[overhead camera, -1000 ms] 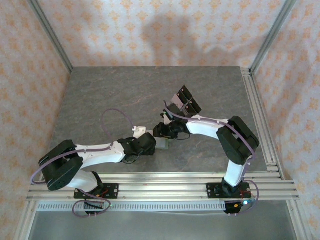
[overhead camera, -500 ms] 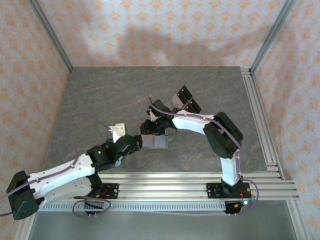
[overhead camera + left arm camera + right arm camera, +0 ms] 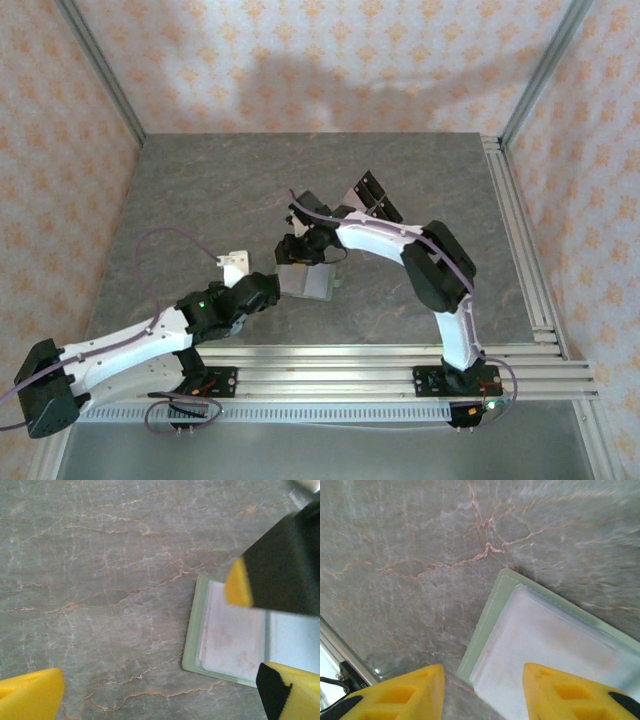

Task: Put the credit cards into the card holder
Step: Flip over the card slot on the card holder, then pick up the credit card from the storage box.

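The sage-green card holder [image 3: 306, 283] lies open and flat on the grey table. Clear plastic sleeves fill its lighter inside. My left gripper [image 3: 270, 290] stands open just to the left of the holder; its yellow fingertips [image 3: 30, 696] are spread wide over bare table, the holder [image 3: 192, 645] between them to the right. My right gripper [image 3: 299, 258] hovers open over the holder's far edge. In the right wrist view its fingertips [image 3: 407, 692] straddle a corner of the holder [image 3: 487, 625] and its pale plastic sleeves.
A clear stand with black panels [image 3: 371, 200] stands behind the right arm. Aluminium rails [image 3: 520, 230] run along the table's right side and near edge. One right finger [image 3: 280, 570] crosses the left wrist view above the holder.
The left arm has lifted and drawn its gripper back off the holder. The right gripper has moved left and farther out over it. More of the holder shows.
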